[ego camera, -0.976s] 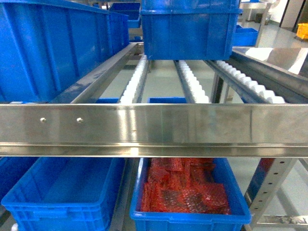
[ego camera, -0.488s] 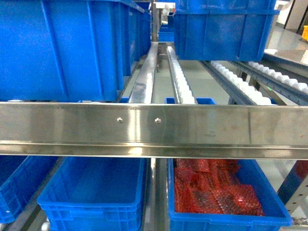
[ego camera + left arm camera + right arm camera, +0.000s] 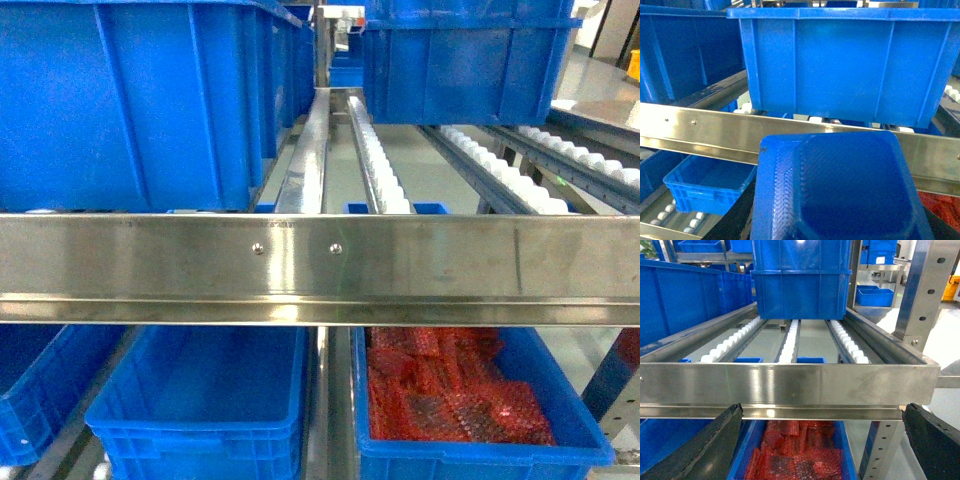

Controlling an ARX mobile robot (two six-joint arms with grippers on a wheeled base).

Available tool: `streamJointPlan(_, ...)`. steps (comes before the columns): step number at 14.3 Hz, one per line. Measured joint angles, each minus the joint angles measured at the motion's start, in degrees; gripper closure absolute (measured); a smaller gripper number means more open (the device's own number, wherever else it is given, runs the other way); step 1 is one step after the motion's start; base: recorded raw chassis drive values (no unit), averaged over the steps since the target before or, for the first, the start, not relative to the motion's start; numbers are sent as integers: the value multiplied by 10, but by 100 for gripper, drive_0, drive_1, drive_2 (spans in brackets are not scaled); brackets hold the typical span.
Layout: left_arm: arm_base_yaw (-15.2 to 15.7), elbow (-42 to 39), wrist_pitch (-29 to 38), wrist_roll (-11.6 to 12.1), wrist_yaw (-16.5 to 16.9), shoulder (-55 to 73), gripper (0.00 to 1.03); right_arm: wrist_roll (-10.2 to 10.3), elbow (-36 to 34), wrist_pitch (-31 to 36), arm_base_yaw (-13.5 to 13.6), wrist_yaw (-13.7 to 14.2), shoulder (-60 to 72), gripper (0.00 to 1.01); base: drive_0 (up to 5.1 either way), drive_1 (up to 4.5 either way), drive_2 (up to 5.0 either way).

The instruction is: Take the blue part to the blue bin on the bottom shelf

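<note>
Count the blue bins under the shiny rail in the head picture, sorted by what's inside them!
Blue bin holding red bubble-wrap packets: 1
Empty blue bin: 1
Blue bin cut off at left, inside hidden: 1
Total: 3

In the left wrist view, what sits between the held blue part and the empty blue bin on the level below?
The steel front rail runs between them: the blue part is on the near side, the empty blue bin beyond and below it.

Open right claw [image 3: 820, 440] before steel rail [image 3: 785, 385], red parts [image 3: 795, 452] below
</note>
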Motion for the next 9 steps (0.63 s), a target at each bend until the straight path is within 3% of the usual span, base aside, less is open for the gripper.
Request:
streamJointPlan(8, 0, 0, 0, 0, 0, 0, 60, 0, 0, 1, 0, 1, 0, 3, -510, 236, 236)
streamJointPlan(9, 0, 0, 0, 0, 0, 0, 60, 0, 0, 0, 0, 1, 0, 3, 0, 0, 0)
